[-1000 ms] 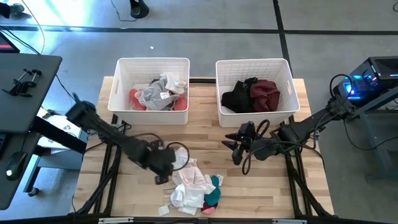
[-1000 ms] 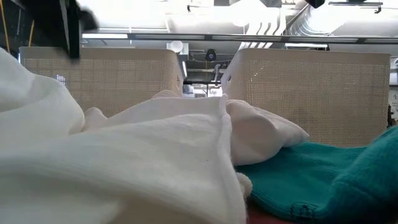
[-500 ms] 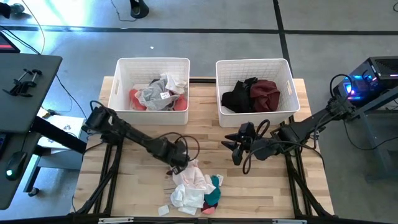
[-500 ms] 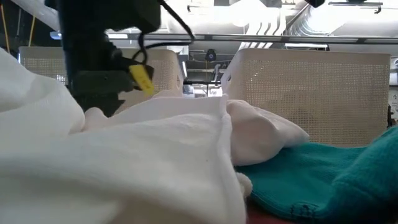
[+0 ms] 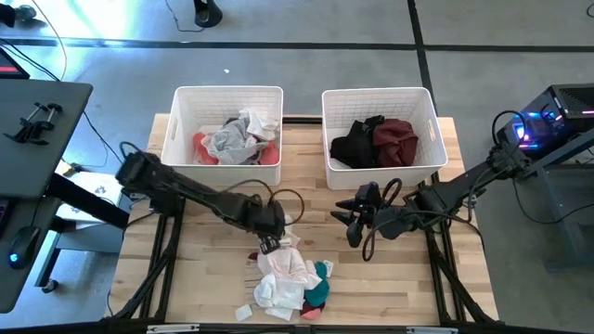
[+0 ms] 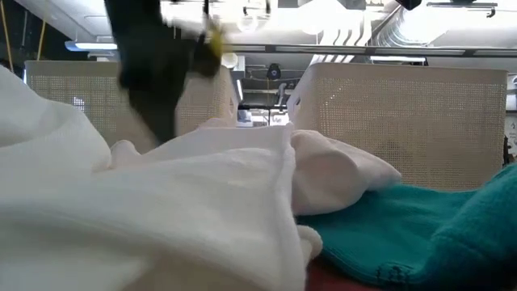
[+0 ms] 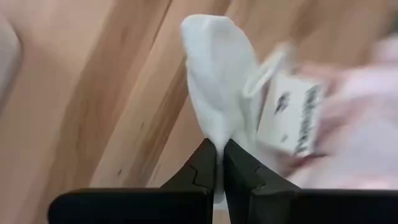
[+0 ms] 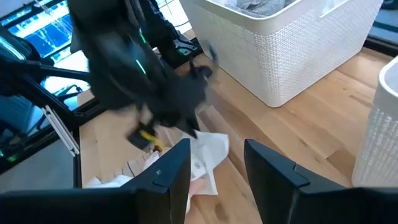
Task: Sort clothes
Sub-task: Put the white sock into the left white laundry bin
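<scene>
Left claw (image 5: 270,243): pinched shut on a corner of a white garment (image 7: 217,93), at the pile's (image 5: 290,276) far edge, mid-table.
Garment lie: it ran straight out ahead of my fingers (image 7: 205,163), long axis in line with the claw; tag (image 7: 292,118) beside it.
Destination, my guess: left basket (image 5: 176,139), holding light pieces (image 5: 237,137); it stood beyond my claw, and my left arm was the nearer one.
Left arm pose: stretched low across the table from its left edge, wrist tipped down.
Right claw (image 5: 353,221): fingers (image 8: 171,171) spread, empty, hovering before the right basket (image 5: 436,130) with dark clothes (image 5: 374,141).
</scene>
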Robot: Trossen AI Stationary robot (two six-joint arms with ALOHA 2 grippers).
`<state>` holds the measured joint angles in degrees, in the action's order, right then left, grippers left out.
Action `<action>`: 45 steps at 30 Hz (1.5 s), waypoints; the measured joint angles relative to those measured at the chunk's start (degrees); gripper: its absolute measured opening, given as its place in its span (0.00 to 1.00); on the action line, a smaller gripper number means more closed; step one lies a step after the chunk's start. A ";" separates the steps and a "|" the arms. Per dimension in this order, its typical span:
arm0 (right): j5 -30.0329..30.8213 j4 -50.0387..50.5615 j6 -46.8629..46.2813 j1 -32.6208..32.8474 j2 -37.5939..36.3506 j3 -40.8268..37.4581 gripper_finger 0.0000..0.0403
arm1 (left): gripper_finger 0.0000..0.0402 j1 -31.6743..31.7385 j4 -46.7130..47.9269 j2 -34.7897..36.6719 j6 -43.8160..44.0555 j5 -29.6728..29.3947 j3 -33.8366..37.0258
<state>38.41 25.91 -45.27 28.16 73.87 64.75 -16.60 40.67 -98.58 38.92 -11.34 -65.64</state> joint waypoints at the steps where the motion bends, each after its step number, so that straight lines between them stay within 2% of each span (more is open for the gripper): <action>1: 0.00 0.03 0.24 0.01 0.00 0.00 0.34 | 0.01 -0.31 0.03 1.52 -0.48 -0.70 -0.81; 5: -1.22 1.85 -0.49 0.24 -0.91 0.00 0.34 | 0.01 -1.75 -0.12 7.90 -4.59 -5.06 -4.80; 10: -2.32 2.66 -0.51 1.84 -5.47 0.00 0.34 | 0.00 -3.10 -1.54 14.18 -11.55 -12.23 -12.03; 15: 1.78 2.67 2.47 3.54 -11.56 0.03 0.34 | 0.00 -1.65 -2.21 16.76 -17.49 -22.42 -21.18; 20: 6.45 2.71 5.36 4.27 -15.01 0.04 0.34 | 0.00 3.44 -1.81 16.56 -24.67 -26.18 -28.58; 26: 6.51 3.19 6.31 4.27 -15.29 0.04 0.34 | 0.00 11.14 1.47 16.67 -32.37 -32.09 -33.66; 29: 6.21 3.23 6.06 4.27 -14.56 0.04 0.34 | 0.00 15.00 6.34 16.63 -34.14 -35.43 -35.15; 34: 5.90 3.91 4.09 4.27 -13.31 0.04 0.34 | 0.00 21.90 21.60 16.57 -28.87 -35.74 -35.41; 39: 5.73 3.89 3.74 4.27 -12.06 0.04 0.34 | 0.00 28.97 39.99 15.86 -17.24 -30.67 -33.94; 42: 5.71 3.88 3.73 4.25 -11.33 0.04 0.34 | 0.01 32.59 44.26 15.93 -12.43 -28.62 -29.70; 45: 5.71 3.87 2.96 4.25 -10.63 0.04 0.34 | 0.08 35.64 44.53 15.95 -12.14 -25.09 -25.15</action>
<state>44.12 29.78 -42.31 32.40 63.23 64.79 19.03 85.19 -82.63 26.79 -36.42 -90.79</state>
